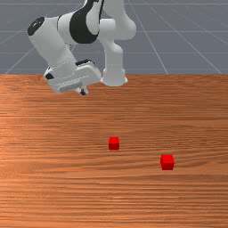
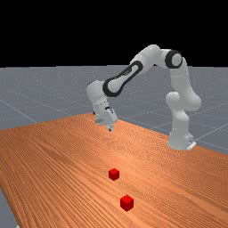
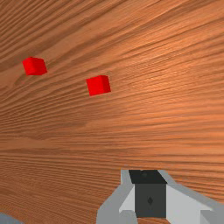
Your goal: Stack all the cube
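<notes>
Beyond both cubes, toward the front view's left, the gripper (image 1: 83,92) is held raised over the table (image 1: 35,191), its fingers brought together. By the front view, the far cube (image 1: 114,143) is seen on the wood, to the right of the gripper and nearer the camera. Farther right and nearer still, the near cube (image 1: 167,162) is set on the same surface, well apart from the first. Both are left untouched by the fingertips; the far cube is placed closer to them.
</notes>
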Motion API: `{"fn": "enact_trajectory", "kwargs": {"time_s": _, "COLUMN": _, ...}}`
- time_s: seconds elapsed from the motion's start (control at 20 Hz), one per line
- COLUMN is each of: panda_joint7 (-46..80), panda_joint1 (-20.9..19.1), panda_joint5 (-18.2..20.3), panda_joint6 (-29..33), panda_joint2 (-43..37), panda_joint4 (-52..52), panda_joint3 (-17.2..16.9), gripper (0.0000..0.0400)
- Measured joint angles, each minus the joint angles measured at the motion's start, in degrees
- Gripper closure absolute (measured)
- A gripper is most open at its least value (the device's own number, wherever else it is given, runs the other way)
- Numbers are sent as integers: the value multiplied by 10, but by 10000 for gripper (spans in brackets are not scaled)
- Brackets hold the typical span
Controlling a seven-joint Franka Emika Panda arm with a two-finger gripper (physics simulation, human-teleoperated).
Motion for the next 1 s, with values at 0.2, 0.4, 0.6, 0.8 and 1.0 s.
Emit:
{"fn": "enact_trajectory", "kwargs": {"time_s": 0.2, "panda_joint7": -4, "panda_joint1": -2, "panda_joint5": 0, "panda_joint6": -14, "panda_joint2": -2, "panda_joint4": 0, "panda_joint3": 1, "gripper": 400}}
{"fn": "enact_trajectory", "kwargs": {"time_s": 0.4, "panda_joint7": -7, "panda_joint1": 2, "panda_joint5": -2, "panda_joint6": -15, "panda_joint2": -1, "panda_joint4": 9, "panda_joint3": 4, "gripper": 400}}
{"fn": "enact_trajectory", "kwargs": {"time_s": 0.6, "panda_joint7": 2, "panda_joint1": 5, "panda_joint5": -5, "panda_joint6": -11, "panda_joint2": 4, "panda_joint4": 24, "panda_joint3": 5, "gripper": 400}}
{"fn": "enact_trajectory", "kwargs": {"time_s": 0.8, "panda_joint7": 126, "panda_joint1": 65, "panda_joint5": -78, "panda_joint6": 82, "panda_joint2": 4, "panda_joint4": 27, "panda_joint3": 6, "gripper": 400}}
{"fn": "enact_trajectory", "kwargs": {"time_s": 1.0, "panda_joint7": 301, "panda_joint1": 163, "panda_joint5": -240, "panda_joint6": 178, "panda_joint2": 53, "panda_joint4": 36, "panda_joint3": -18, "gripper": 400}}
